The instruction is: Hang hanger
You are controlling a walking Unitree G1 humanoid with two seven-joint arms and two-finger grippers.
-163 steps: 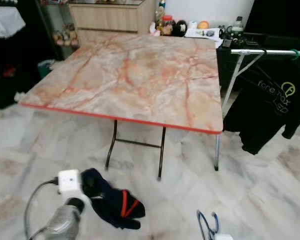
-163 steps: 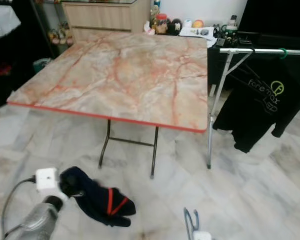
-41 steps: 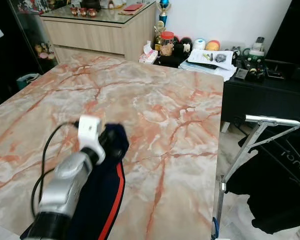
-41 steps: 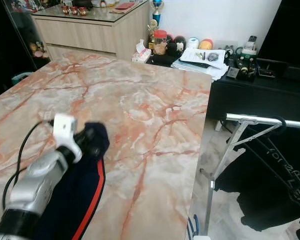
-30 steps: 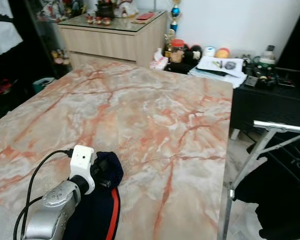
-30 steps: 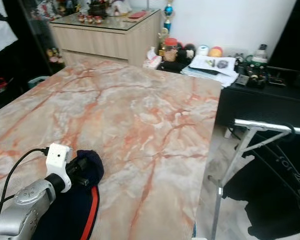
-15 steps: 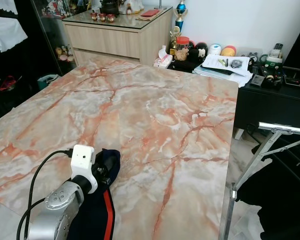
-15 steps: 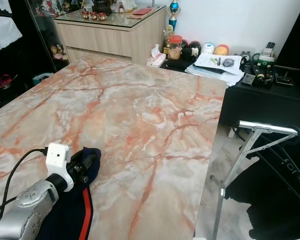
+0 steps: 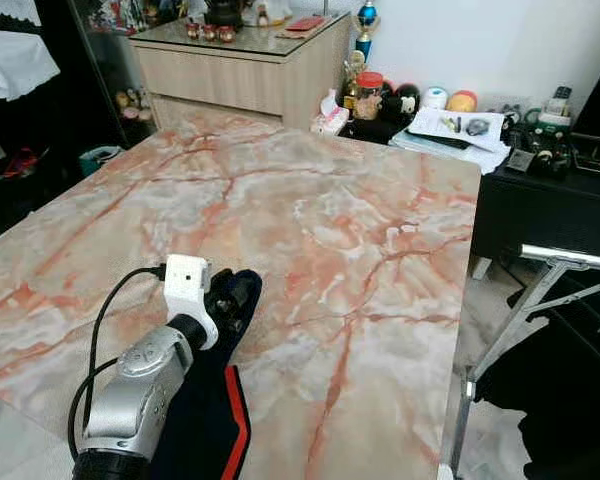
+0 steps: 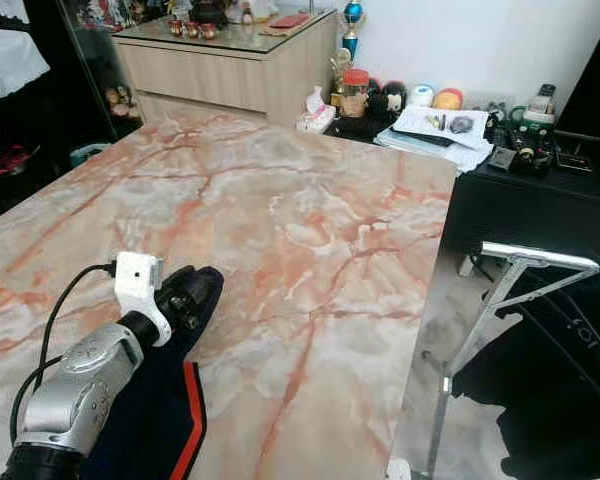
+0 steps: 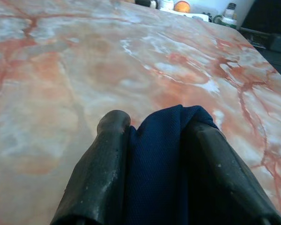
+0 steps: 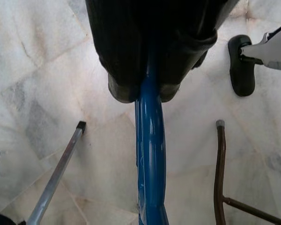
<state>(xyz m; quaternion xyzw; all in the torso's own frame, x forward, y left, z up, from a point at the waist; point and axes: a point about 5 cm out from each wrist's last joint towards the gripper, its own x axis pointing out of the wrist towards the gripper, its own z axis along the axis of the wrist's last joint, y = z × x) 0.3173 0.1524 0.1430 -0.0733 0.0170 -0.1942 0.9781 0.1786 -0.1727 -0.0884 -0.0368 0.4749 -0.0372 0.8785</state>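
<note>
On the far left stand dark shelves with a white cloth (image 9: 18,62) draped on one, and behind the table a pale wooden cabinet with a glass top (image 9: 235,70). The left gripper (image 9: 232,303) reaches out over the near part of the square table with an orange-veined marble-pattern top (image 9: 310,230), its silver arm trailing a black cable; its two black fingers (image 11: 107,159) are pinched onto a dark navy garment with a red stripe (image 9: 215,420), the cloth bunched between them and hanging down toward the table edge (the stripe shows near the bottom of the head view). Past the far right corner of the table, a low black unit carries papers (image 9: 450,125), jars and bottles.

To the right of the table a silver metal clothes rack (image 9: 570,260) stands on the pale marbled floor with a black shirt (image 10: 560,380) hanging from it. The right gripper (image 12: 143,91) hangs low over that floor, fingers closed on a glossy blue plastic hanger (image 12: 151,159), which juts out beyond the fingertips, between a silver rack leg (image 12: 56,178) and a brown table leg (image 12: 220,168).
</note>
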